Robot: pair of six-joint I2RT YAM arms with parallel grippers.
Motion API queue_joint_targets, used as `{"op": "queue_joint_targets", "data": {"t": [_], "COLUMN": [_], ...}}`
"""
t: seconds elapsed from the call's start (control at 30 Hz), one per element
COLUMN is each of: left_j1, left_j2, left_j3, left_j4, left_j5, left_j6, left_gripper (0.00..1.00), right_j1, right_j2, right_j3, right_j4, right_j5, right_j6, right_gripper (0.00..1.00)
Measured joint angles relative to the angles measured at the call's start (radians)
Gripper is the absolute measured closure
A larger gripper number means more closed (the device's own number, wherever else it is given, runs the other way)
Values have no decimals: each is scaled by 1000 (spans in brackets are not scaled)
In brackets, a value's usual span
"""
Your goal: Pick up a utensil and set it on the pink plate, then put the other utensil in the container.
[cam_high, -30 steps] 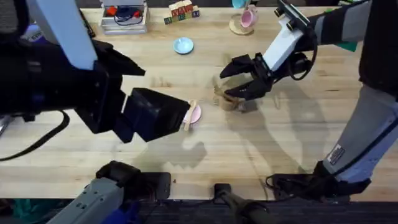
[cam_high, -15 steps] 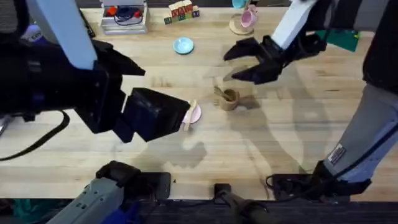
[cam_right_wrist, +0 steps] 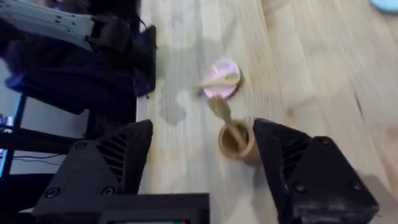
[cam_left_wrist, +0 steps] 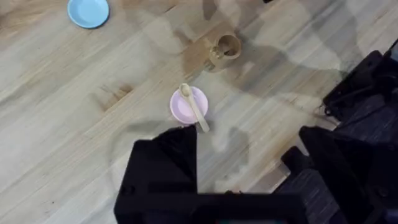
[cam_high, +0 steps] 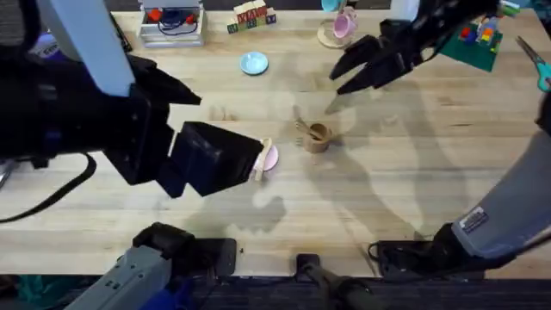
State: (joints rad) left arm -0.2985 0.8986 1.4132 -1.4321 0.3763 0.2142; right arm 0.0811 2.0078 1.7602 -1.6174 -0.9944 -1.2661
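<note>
The wooden spoon (cam_left_wrist: 194, 107) lies across the small pink plate (cam_left_wrist: 188, 104), its handle overhanging the rim. The same plate (cam_high: 270, 158) peeks out from behind my left arm in the overhead view. The wooden fork (cam_high: 303, 128) stands tilted inside the brown container (cam_high: 319, 137), tines up; it appears again as fork (cam_right_wrist: 221, 112) in container (cam_right_wrist: 236, 142). My left gripper (cam_left_wrist: 249, 155) hangs open high above the table, near the plate. My right gripper (cam_high: 340, 71) is open and empty, raised behind and to the right of the container.
A light blue plate (cam_high: 254, 62) lies at the back centre. A pink mug (cam_high: 343, 26) on a coaster, toy blocks (cam_high: 254, 15) and a stacked tray (cam_high: 172, 24) line the far edge. A green mat (cam_high: 475, 43) with toys sits far right.
My right gripper has lifted off the container and moved up and back to the right, leaving the fork standing in it. The left arm has not moved.
</note>
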Motion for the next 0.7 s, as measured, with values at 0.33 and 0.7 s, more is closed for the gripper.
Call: {"op": "queue_joint_targets", "data": {"t": [0.33,0.7], "left_j1": [0,0], "left_j2": [0,0], "left_j3": [0,0], "left_j4": [0,0], "left_j5": [0,0], "left_j6": [0,0], "left_gripper": [7,7], "right_j1": [0,0], "right_j2": [-228,-507], "right_j3": [6,7], "right_j4": [0,0], "right_j5": [220,400], "right_j6": [294,529], "right_gripper": [37,34]}}
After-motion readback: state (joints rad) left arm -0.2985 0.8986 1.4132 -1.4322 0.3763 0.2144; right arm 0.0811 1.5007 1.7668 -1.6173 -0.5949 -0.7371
